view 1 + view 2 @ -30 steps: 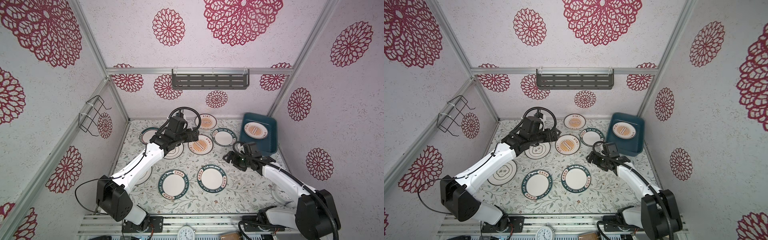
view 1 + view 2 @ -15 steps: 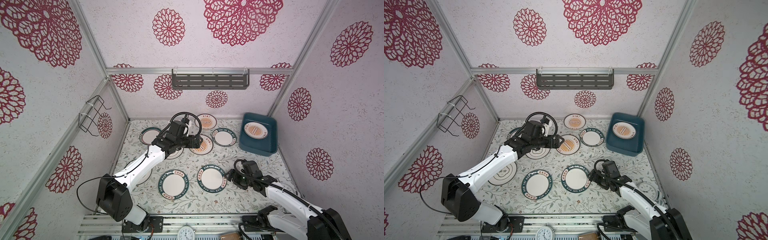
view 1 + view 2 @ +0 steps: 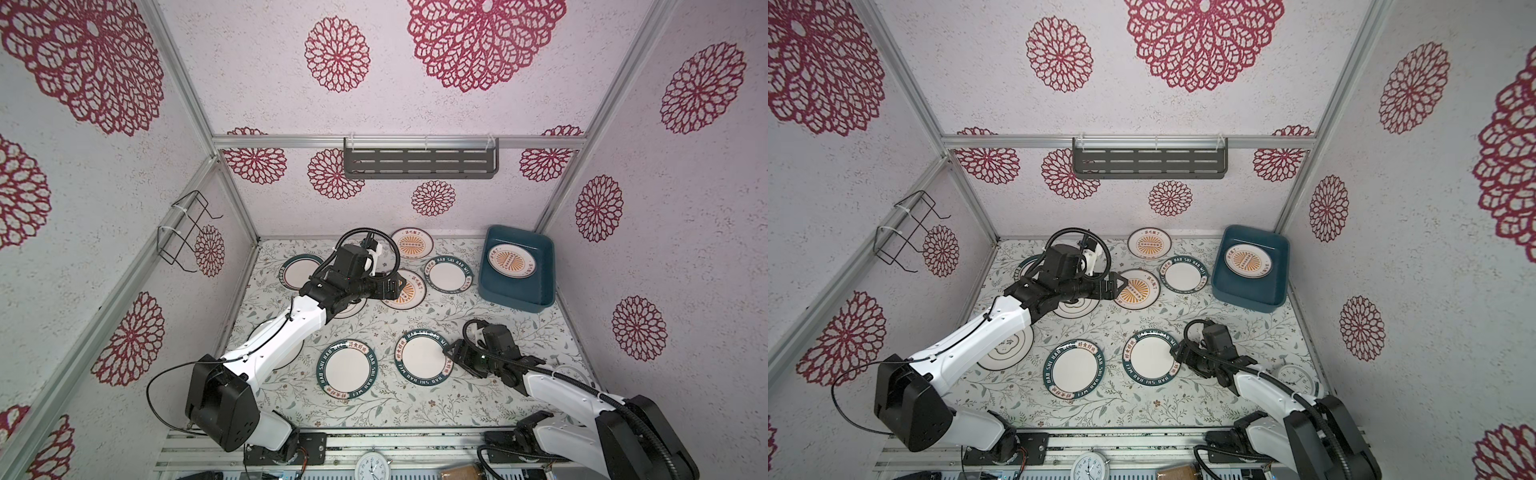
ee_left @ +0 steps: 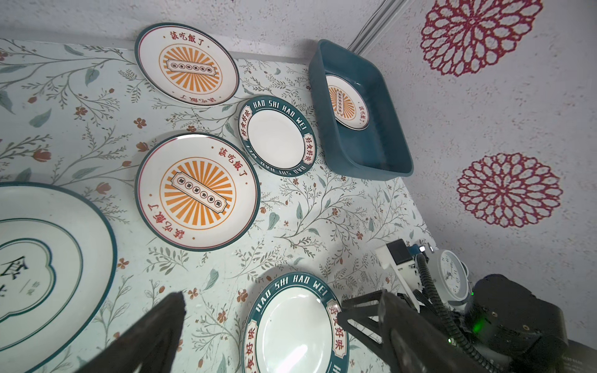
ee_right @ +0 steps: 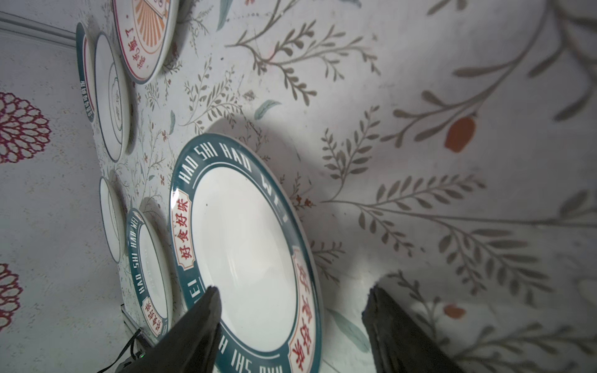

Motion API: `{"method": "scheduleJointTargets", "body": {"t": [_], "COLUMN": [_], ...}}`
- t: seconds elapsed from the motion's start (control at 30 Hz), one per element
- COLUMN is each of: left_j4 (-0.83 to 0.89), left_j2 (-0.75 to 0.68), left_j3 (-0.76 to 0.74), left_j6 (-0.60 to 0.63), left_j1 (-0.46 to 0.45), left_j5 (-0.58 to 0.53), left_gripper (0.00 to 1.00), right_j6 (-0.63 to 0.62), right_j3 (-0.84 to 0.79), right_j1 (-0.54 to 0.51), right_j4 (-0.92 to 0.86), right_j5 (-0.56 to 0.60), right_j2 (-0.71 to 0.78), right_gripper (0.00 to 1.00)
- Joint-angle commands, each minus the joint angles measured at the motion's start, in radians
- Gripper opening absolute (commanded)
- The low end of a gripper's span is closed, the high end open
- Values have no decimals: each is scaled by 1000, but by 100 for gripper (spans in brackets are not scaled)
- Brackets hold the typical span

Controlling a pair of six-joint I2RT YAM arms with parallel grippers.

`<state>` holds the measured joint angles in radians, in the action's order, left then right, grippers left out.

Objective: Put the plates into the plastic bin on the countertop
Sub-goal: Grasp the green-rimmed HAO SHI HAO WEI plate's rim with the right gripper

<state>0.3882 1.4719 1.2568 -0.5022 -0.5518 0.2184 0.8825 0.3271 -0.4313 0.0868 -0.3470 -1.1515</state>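
The right pincer (image 5: 292, 292) — back from the bin (image 3: 513, 301) — spread astride one green-rimmed plate (image 5: 245, 245); left pincer (image 3: 1123, 286) spread wide.

My right gripper (image 5: 294, 290) straddles a plate's (image 3: 422, 359) rim, one finger over it and one over bare countertop (image 3: 419, 316). A clock (image 3: 1295, 378) crowds my right arm (image 3: 1262, 384) from behind. The bin's (image 3: 517, 306) near half lies free beside the sunburst plate (image 3: 510, 261).

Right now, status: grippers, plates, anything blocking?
Left gripper open, empty, near sunburst plate. Right gripper open, straddling rim of green-rimmed plate, no grip yet. One plate in plastic bin. Nothing visibly blocking.
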Motion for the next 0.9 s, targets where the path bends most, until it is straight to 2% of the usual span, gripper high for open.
{"method": "scheduleJointTargets", "body": {"t": [0.0,0.3,0.6,0.87], "left_j4": [-48,-59,-66,-44], "left_j2": [-34,-48,-41,-41], "left_j3": [-15,-31,-29,-9], "left_j6": [-9,-17,-9,22], "left_j1": [6,6,5,7], "left_j5": [-12,-37,-30,-38], "left_gripper": [97,97,97,97], "right_j6": [7,-13,30,41], "right_j3": [-21,-21,-76,-45], "right_j1": [-6,-6,-5,-5], "right_j4": [27,28,71,-10], "right_j5": [-50,-53,-15,21], "right_j2": [-56,-114,-92,-36], "right_gripper": [65,39,20,4]}}
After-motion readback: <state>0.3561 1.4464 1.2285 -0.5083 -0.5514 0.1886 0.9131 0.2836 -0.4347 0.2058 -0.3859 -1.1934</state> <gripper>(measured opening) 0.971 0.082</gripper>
